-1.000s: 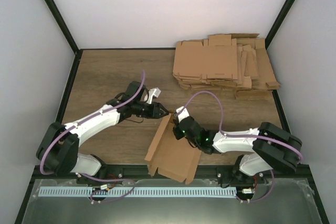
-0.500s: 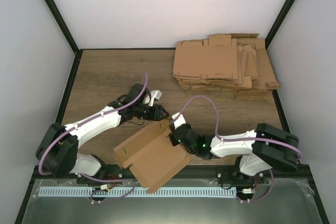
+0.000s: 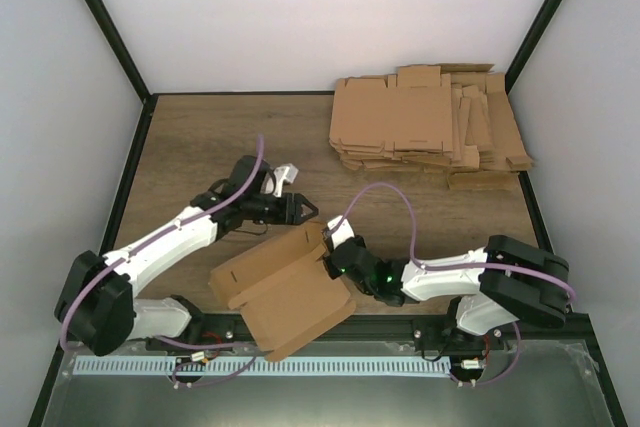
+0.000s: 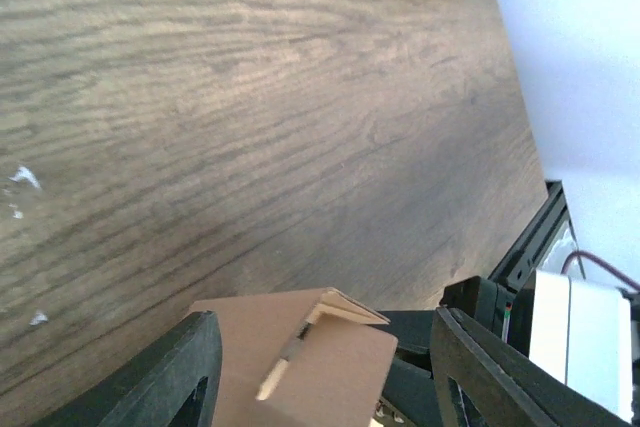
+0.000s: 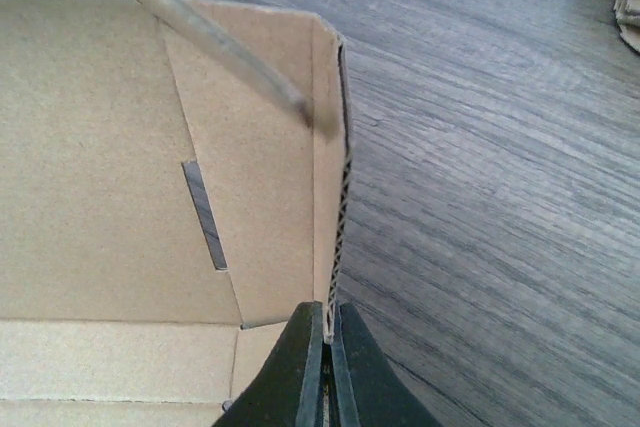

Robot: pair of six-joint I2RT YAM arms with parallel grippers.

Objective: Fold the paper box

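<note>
Robotics lab test cell. Wood-grain table (image 3: 200, 137) enclosed by plain white panels (image 3: 330, 17) on black frame posts (image 3: 107, 22). Left arm (image 3: 170, 235) and right arm (image 3: 440, 272) bolted at near edge, slotted cable duct (image 3: 130, 365) just in front. Pile of cardboard blanks (image 3: 430, 132) stocked at far right corner.

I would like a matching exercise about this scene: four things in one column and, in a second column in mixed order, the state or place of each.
Column one
1. plain brown cardboard paper box
2. pile of flat brown cardboard blanks
3. left claw
4. right claw

Column two
A. shut on a wall edge of the box
B. open, fingers wide apart
C. far right part of the brown wooden table
D. partly folded, at the near table edge

Pairs: 1-D, 2-C, 3-B, 4-A
</note>
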